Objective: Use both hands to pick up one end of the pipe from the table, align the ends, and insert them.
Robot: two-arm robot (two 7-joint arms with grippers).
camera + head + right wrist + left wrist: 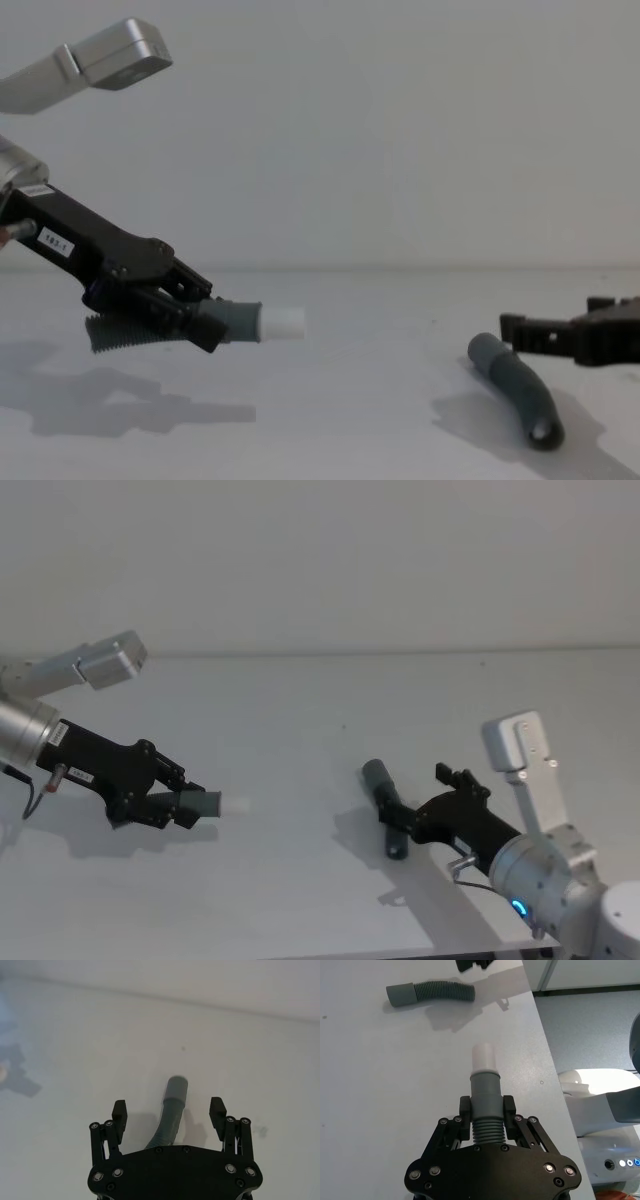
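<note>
Lying beneath right pincer (168,1106) (spread): pipe (176,1091)

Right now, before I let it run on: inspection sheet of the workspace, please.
Surface: white table, a few small dark specks.
Job's things: white-tipped hose piece held clear of the table; grey-cuffed hose piece lying on it; the two ends are apart.
Clutter: nothing seen.
Grippers: left gripper shut on the white-tipped hose piece; right gripper open, fingers either side of the grey-cuffed hose piece.
Cables: thin cable by the left wrist.
Surroundings: plain wall; grey floor past the table edge.
</note>
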